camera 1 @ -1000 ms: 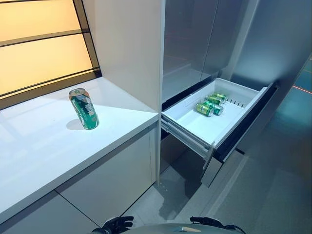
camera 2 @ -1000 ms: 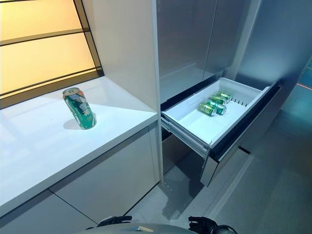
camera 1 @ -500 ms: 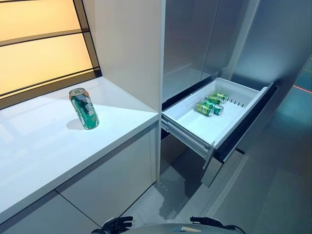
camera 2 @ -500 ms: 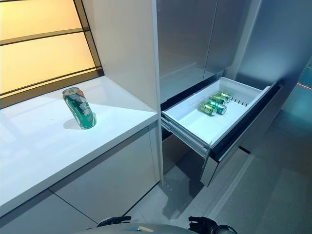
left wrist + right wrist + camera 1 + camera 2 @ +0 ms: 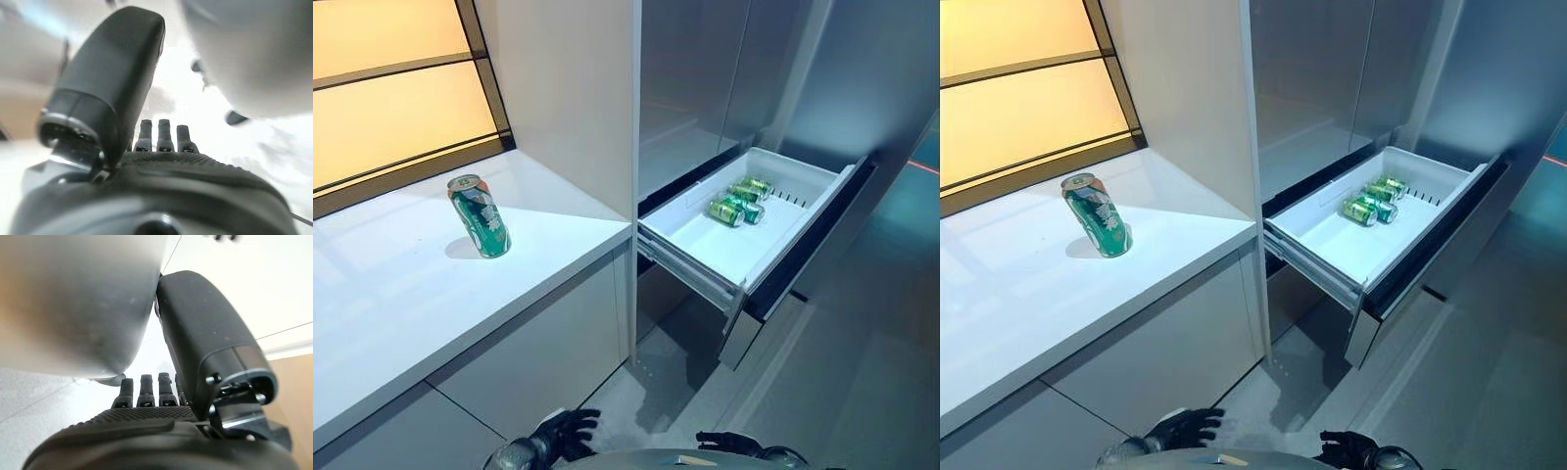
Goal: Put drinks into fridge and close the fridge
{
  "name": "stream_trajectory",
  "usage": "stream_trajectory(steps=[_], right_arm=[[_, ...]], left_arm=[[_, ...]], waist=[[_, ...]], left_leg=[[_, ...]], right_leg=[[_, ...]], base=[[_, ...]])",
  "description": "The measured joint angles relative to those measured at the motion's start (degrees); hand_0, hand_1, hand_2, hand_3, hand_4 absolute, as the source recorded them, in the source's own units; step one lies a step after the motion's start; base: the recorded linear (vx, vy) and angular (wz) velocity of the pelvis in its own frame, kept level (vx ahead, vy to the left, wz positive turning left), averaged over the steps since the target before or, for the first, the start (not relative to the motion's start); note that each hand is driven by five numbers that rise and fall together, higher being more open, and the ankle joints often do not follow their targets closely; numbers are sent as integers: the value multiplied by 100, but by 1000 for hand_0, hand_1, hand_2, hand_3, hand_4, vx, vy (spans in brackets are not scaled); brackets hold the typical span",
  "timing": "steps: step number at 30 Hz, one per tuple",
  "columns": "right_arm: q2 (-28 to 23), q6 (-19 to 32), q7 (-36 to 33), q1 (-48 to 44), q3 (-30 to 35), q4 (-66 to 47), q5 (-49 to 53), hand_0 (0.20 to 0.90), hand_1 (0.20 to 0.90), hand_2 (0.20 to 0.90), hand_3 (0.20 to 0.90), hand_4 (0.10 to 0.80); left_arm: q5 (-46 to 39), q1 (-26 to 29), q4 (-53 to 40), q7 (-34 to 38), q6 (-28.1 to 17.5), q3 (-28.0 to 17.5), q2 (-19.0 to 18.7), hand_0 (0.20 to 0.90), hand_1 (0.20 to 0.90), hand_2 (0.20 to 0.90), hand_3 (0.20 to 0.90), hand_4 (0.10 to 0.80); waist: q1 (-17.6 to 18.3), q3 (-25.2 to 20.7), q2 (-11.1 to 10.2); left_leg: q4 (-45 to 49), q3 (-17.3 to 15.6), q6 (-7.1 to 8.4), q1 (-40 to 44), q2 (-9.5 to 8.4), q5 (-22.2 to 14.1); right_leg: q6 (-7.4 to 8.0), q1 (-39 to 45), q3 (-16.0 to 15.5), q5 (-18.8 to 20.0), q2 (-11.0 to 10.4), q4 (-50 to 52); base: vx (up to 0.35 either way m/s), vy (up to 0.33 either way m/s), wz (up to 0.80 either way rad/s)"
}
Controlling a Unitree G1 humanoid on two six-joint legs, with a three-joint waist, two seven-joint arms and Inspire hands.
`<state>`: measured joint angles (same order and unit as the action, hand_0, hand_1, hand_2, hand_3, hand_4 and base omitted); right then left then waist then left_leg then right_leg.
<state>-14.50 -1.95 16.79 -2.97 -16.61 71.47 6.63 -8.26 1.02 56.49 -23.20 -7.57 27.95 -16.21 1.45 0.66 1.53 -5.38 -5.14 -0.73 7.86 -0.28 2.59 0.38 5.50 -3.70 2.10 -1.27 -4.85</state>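
Observation:
A green drink can [image 5: 480, 215] stands upright on the white counter [image 5: 401, 294], near the window. The fridge's white drawer [image 5: 705, 250] is pulled out, with four green cans [image 5: 736, 201] lying at its far end. My left hand [image 5: 563, 436] hangs low at the bottom edge, fingers relaxed and holding nothing; its wrist view shows straight fingers [image 5: 159, 134]. Beside it, also low at the bottom edge, my right hand [image 5: 1347, 450] is open and empty, its fingers [image 5: 146, 389] straight in its wrist view.
A tall white panel [image 5: 568, 98] separates the counter from the steel fridge doors [image 5: 695, 78]. White cabinet fronts [image 5: 529, 362] run under the counter. Grey floor [image 5: 862, 392] lies in front of the drawer.
My left hand has lifted a little and shows more above the bottom edge. The view has shifted slightly. The cans and drawer stay put.

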Motion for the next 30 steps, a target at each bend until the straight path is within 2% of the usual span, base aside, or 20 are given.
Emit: stream_trajectory(steps=[2, 6, 7, 10, 13, 14, 19, 21, 24, 25, 27, 30], right_arm=[[-66, -69, 23, 2, 2, -130, -3, 900, 900, 900, 900, 800], [-88, -131, 16, 5, 0, -250, -103, 900, 900, 900, 900, 800], [-83, -138, 10, 3, -9, -266, -109, 900, 900, 900, 900, 800], [-80, -163, -35, 2, -48, -337, -109, 900, 900, 900, 900, 800], [-81, -149, -76, 0, -70, -379, -102, 900, 900, 900, 900, 800], [-80, -148, -108, 2, -70, -380, -98, 900, 900, 900, 900, 800], [-77, -131, -148, 1, -152, -369, -91, 900, 900, 900, 900, 800], [-69, -110, -161, -4, -236, -368, -79, 900, 900, 900, 900, 800], [-73, -98, -185, -4, -245, -368, 42, 900, 900, 900, 900, 800], [-76, -90, -195, -4, -256, -366, 73, 900, 900, 900, 900, 800], [-94, -80, -218, -2, -309, -367, 128, 900, 900, 900, 900, 800], [-100, -61, -246, -13, -350, -367, 127, 900, 900, 900, 900, 800]], left_arm=[[-450, 168, -1149, -740, 704, 312, -148, 900, 900, 900, 900, 800], [-1714, 585, -2663, -1618, 2040, 336, -142, 900, 900, 900, 900, 800], [-1874, 656, -2812, -1700, 2209, 333, -120, 900, 900, 900, 900, 800], [-2717, 936, -4200, -1852, 3345, 325, -158, 900, 900, 900, 900, 800], [-3749, 1156, -5227, -1808, 3859, 332, -132, 900, 900, 900, 900, 800], [-4190, 1275, -5443, -1777, 3907, 343, -102, 900, 900, 900, 900, 800], [-5614, 1949, -6019, -1265, 3735, 317, 38, 900, 900, 900, 900, 800], [-5987, 2345, -6297, -1035, 3452, 300, 17, 900, 900, 900, 900, 800], [-6478, 2944, -6761, -603, 2439, 64, 55, 900, 900, 900, 900, 800], [-6493, 3051, -6824, -501, 2201, 8, 38, 900, 900, 900, 900, 800], [-6512, 3377, -6928, -136, 1417, -237, 69, 900, 900, 900, 900, 800], [-6395, 3677, -6929, 595, 275, -812, 46, 900, 900, 900, 900, 800]], waist=[[62, 55, 84], [73, 81, 115], [83, 81, 116], [168, 132, 97], [211, 139, 88], [227, 140, 88], [317, 153, 70], [367, 155, 65], [515, 152, 71], [534, 152, 71], [566, 142, 81], [597, 119, 105]], left_leg=[[0, -13, 14, -14, 0, 8], [2, -25, 27, -12, 7, 15], [8, -29, 28, -11, 7, 15], [0, -34, 27, -15, 5, 13], [0, -43, 26, -4, 3, 5], [0, -45, 26, 2, 3, 5], [1, -71, 24, 70, 6, -7], [-1, -102, 24, 81, 7, -13], [0, -149, 22, 90, 6, -21], [1, -159, 22, 93, 6, -23], [0, -175, 23, 96, 7, -30], [1, -177, 25, 109, 11, -31]], right_leg=[[14, -14, 8, 12, 3, -6], [-14, 5, 20, 31, 15, -26], [-14, 4, 24, 31, 16, -28], [-13, 2, 31, 31, 15, -33], [-2, 8, 56, 24, 14, -33], [16, 10, 62, 12, 15, -34], [22, 62, 108, 13, 19, -35], [28, 67, 136, 18, 20, -35], [30, 62, 162, 20, 18, -35], [30, 63, 166, 20, 18, -35], [30, 63, 182, 21, 20, -35], [29, 73, 181, 22, 25, -35]], base=[[-12, 14, -4], [0, 0, 0], [0, 0, 0], [0, 0, 0], [20, -5, -2], [37, -7, -3], [36, -12, -3], [21, -8, -7], [23, -6, -6], [18, 0, -6], [23, 1, -4], [0, 0, 0]])
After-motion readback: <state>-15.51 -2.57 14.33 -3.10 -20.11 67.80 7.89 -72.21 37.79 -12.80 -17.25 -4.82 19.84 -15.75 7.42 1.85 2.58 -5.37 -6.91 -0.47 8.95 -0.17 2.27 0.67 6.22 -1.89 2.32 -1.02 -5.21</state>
